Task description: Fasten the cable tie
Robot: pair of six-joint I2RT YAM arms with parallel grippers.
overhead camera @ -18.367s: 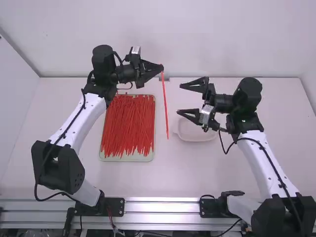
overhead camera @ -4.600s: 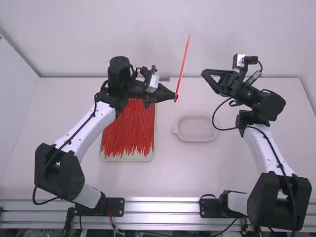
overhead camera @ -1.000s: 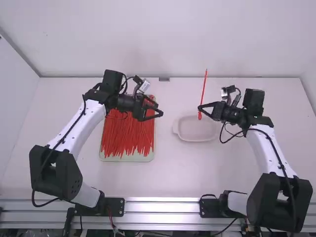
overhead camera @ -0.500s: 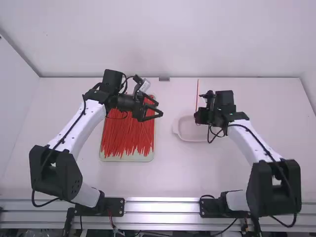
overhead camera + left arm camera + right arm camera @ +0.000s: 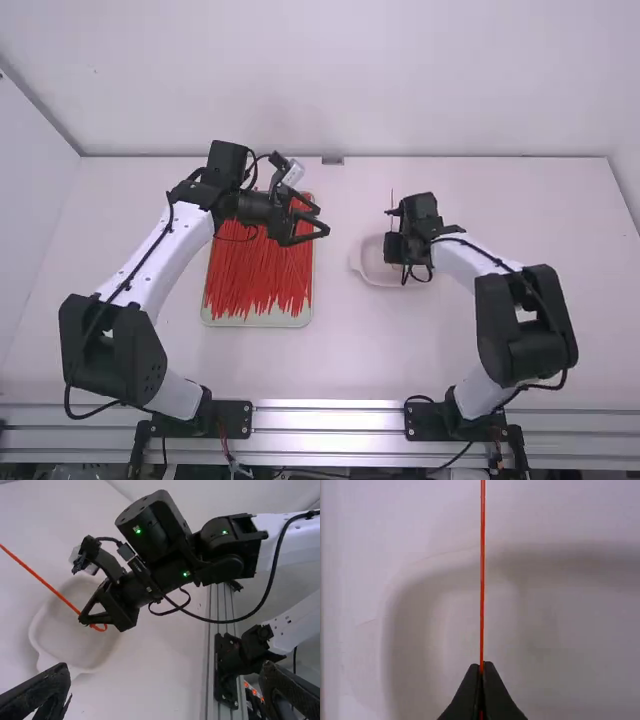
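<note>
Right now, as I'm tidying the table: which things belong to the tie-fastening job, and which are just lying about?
In the job: red cable tie, pinched in the right gripper; open left gripper.
Lying about: spare ties on their tray; white dish under the right gripper.

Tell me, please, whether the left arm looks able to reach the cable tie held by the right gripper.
Probably yes: the left gripper hangs open above the tray edge, nothing stands between it and the right gripper, and the cable tie sticks out free.
</note>
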